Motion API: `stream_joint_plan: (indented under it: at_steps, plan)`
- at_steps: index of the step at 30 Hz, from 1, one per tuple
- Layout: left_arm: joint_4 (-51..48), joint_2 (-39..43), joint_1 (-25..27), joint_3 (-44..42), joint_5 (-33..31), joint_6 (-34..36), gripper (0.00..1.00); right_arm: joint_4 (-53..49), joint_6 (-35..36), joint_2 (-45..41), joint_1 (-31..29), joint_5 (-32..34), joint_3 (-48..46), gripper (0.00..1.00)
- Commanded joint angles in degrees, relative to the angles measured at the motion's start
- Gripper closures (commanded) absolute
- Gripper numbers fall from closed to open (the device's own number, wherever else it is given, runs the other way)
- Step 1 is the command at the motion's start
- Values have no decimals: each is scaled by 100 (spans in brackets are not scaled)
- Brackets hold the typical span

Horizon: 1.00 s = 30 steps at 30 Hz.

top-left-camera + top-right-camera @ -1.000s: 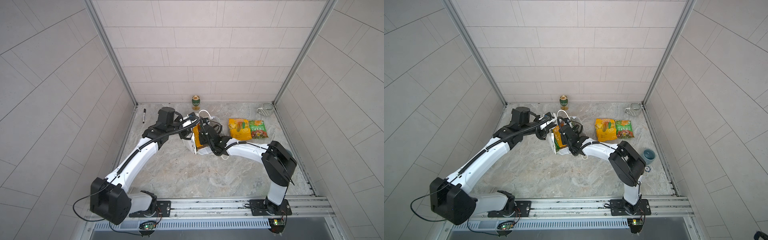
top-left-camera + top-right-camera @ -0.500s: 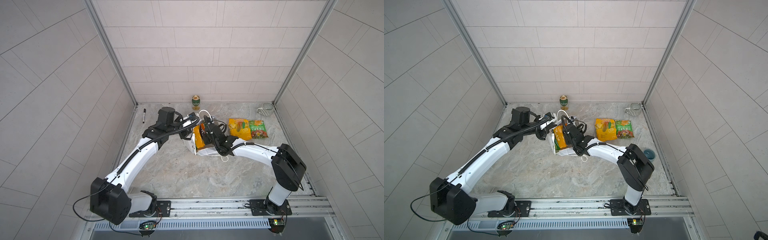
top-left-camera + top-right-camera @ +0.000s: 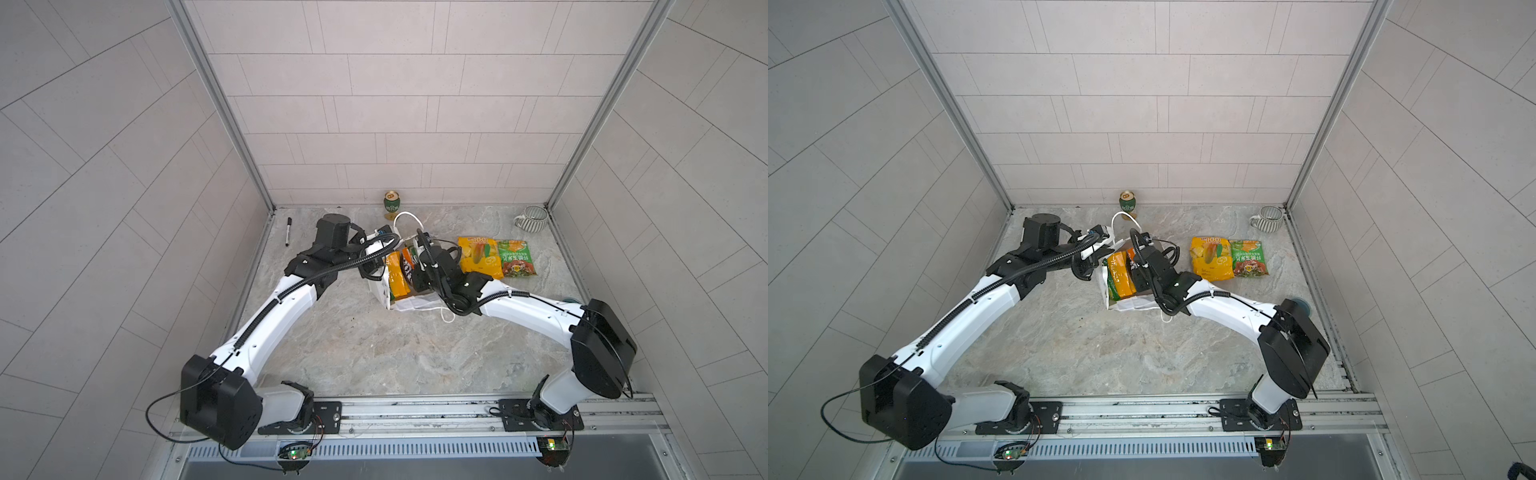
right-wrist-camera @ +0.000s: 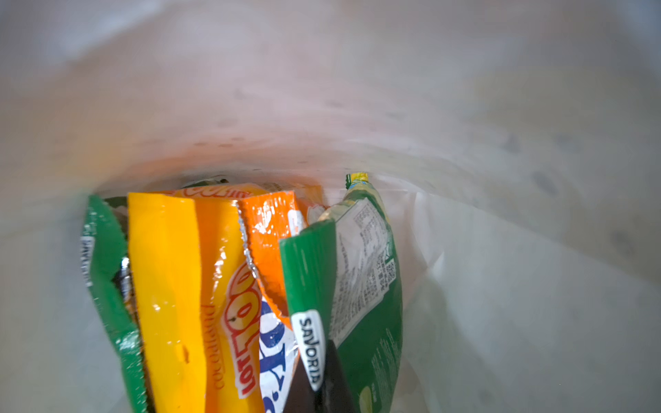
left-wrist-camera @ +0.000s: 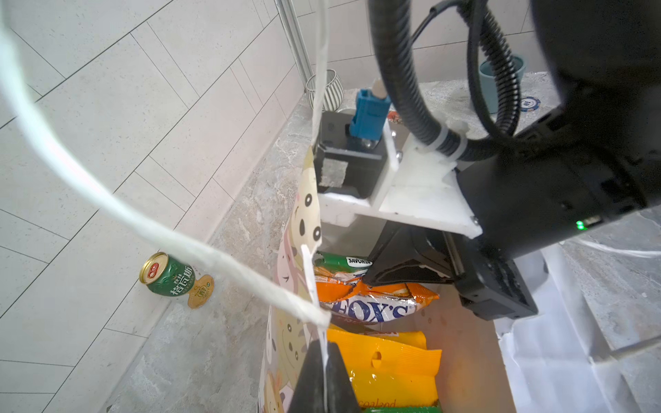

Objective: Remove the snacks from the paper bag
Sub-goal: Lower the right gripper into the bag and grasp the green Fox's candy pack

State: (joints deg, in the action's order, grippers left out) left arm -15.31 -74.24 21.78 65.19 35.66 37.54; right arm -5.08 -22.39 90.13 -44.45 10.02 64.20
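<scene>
Twin arms at work: my left arm [image 3: 291,300] and right arm [image 3: 530,309] wear glossy white shells between blocky black joints, bolted to a silver rail [image 3: 415,411]. Ribbed black conduit [image 5: 393,71] trails each; on my right wrist sit a white bracket [image 5: 418,186], a blue plug [image 5: 370,111], a green light [image 5: 579,225]. My left gripper [image 5: 323,352] ends in matte black wedges.

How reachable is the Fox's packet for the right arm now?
Probably not yet: the right gripper is inside the paper bag beside the Fox's packet, but shut on the green Savoria packet.

Green can [image 3: 391,202], striped mug [image 3: 533,219], marker [image 3: 287,232] near walls.
</scene>
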Motion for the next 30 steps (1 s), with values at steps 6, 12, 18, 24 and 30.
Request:
stream_joint_plan:
  at_steps: [6, 12, 18, 24, 30]
  plan:
    - [97, 44, 40, 25, 169, 87, 100, 212, 218, -257, 13, -309, 96, 97]
    - [74, 57, 33, 21, 156, 91, 100, 228, 153, -191, 15, -387, 130, 87]
    - [80, 50, 39, 14, 137, 100, 100, 236, 152, -254, 58, -317, 108, 100]
    - [72, 63, 39, 13, 131, 101, 100, 231, 120, -284, 76, -299, 98, 100]
    - [98, 101, 36, -14, 122, 101, 100, 262, 38, -346, 110, -296, 80, 100]
